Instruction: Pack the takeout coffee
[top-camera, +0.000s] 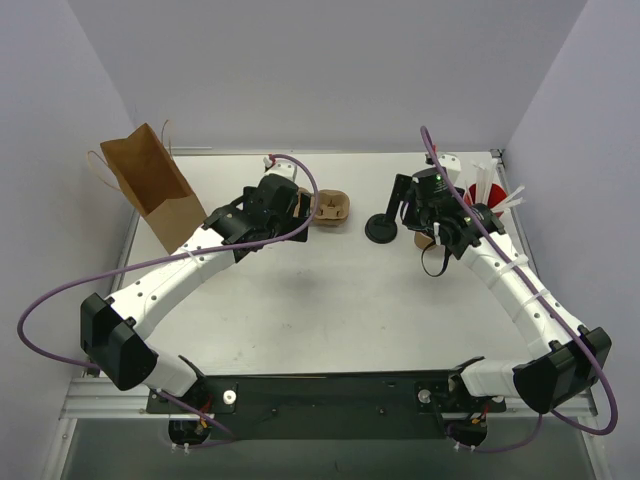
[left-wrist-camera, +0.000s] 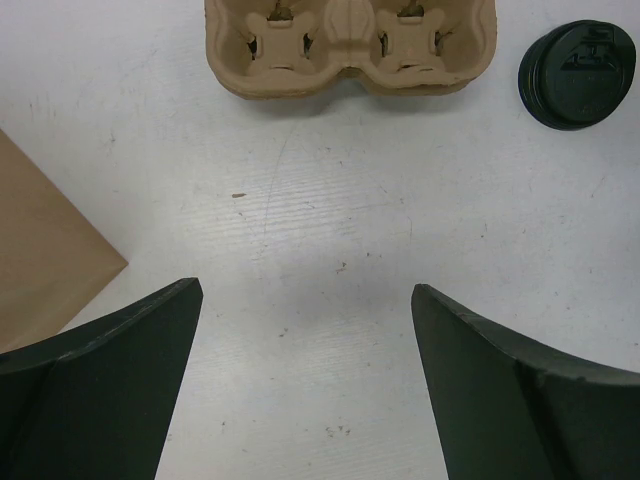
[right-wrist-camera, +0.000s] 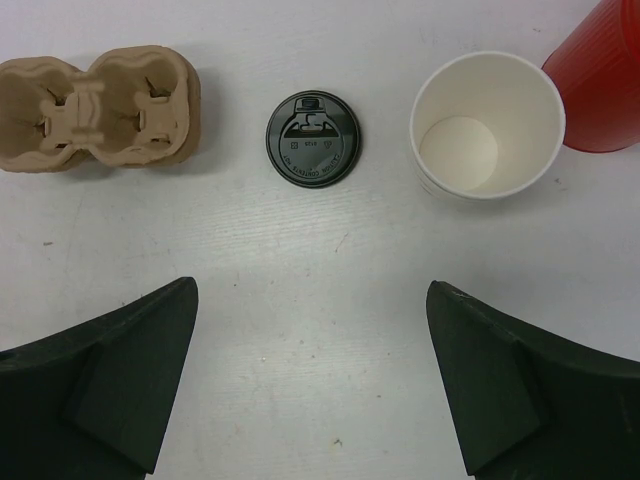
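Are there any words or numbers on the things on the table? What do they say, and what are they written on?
No text here can be read.
On the black lid: raised letters and little signs moulded into its top, too small to read.
On the paper cup, the cup carrier, the red cup and the paper bag: no writing shows.

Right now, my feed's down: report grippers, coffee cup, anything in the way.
Left gripper open, empty. Right gripper open, empty. White-lined paper cup uncapped, empty; round black plastic lid lying flat beside it. Red plastic cup crowds the paper cup.
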